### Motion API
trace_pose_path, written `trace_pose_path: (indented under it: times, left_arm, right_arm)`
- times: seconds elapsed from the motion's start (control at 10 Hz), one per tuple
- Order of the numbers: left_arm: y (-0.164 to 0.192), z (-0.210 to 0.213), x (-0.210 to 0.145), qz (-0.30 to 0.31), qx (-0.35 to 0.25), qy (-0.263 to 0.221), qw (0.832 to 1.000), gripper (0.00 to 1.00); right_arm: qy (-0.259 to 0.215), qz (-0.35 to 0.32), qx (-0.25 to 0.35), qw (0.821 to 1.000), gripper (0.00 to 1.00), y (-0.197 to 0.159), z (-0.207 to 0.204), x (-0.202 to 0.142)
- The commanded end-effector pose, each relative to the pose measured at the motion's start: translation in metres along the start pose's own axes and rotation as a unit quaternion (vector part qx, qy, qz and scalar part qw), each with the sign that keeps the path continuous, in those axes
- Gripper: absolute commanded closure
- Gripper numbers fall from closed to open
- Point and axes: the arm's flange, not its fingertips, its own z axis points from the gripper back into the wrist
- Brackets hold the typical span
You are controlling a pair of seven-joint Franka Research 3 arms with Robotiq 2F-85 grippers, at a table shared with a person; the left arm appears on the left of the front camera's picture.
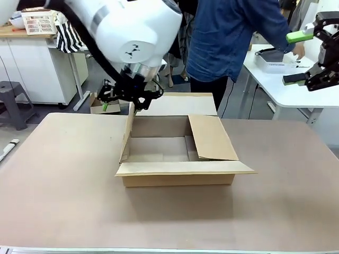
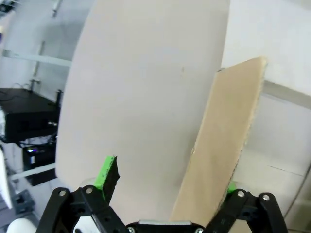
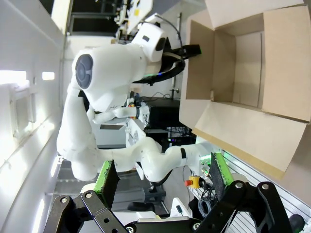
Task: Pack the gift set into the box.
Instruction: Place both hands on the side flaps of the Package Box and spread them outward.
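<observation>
The box (image 1: 175,159) stands open in the middle of the table, a large brown carton with nothing inside. Its left flap (image 1: 128,132) stands upright and its right flap (image 1: 212,138) leans inward. My left gripper (image 1: 131,100) hangs open over the top edge of the left flap. In the left wrist view that flap (image 2: 221,145) runs up beside the right finger, with my left gripper (image 2: 170,182) wide apart. My right gripper (image 1: 296,58) is raised at the far right, open and holding nothing. The right wrist view looks past my right gripper (image 3: 163,174) to the box (image 3: 248,73). The gift set is out of view.
A person in a blue shirt (image 1: 233,37) stands beyond the table, a hand at a white tray (image 1: 273,64) on a white side table (image 1: 296,95). A small carton (image 1: 100,107) sits on the floor at the back left. A white basket (image 1: 39,22) rests on a counter.
</observation>
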Motion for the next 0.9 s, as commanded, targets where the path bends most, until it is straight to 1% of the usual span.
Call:
trace_pose_path:
  times: [0.0,0.2,0.3,0.4,0.6,0.7,0.8]
  left_arm:
    - [0.031,-0.014,-0.003,-0.004,-0.045,0.018,0.999,0.00]
    - [0.058,-0.025,0.004,0.008,-0.073,0.038,0.997,0.00]
    - [0.072,-0.030,0.006,0.006,-0.104,0.046,0.993,0.00]
    - [0.088,-0.037,0.009,0.020,-0.119,0.053,0.991,0.00]
    - [0.121,-0.055,0.011,0.017,-0.183,0.072,0.980,0.00]
    - [0.130,-0.066,0.010,0.006,-0.223,0.080,0.971,0.00]
    - [0.138,-0.077,0.009,0.005,-0.274,0.094,0.957,0.00]
  right_arm:
    - [-0.001,0.012,0.010,1.000,0.00,0.000,-0.001,0.002]
    - [-0.001,0.012,0.010,1.000,0.00,0.000,-0.001,0.002]
    - [-0.001,0.012,0.010,1.000,0.00,0.000,-0.001,0.002]
    - [-0.001,0.012,0.010,1.000,0.00,0.000,-0.001,0.002]
    - [-0.001,0.012,0.010,1.000,0.00,0.000,-0.001,0.002]
    - [-0.001,0.012,0.010,1.000,0.00,0.000,-0.001,0.002]
    - [-0.001,0.012,0.010,1.000,0.00,0.000,-0.001,0.002]
